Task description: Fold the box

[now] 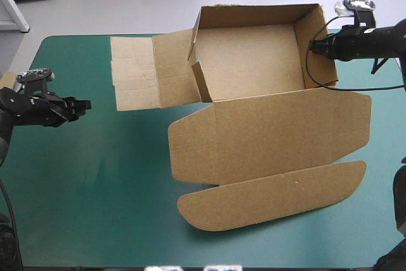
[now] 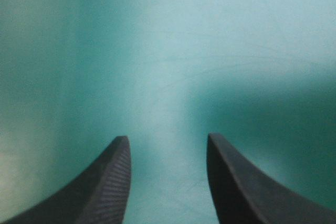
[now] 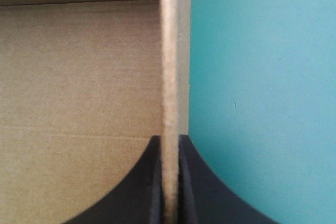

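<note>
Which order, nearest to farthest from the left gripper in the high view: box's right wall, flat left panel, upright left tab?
1. flat left panel, lying toward the left gripper.
2. upright left tab, farther right.
3. right wall, pinched by the right gripper.

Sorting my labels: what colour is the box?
The box is plain brown; the high view shows it best.

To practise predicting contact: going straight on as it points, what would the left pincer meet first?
Likely the bare teal-green table cover; height is unclear.
</note>
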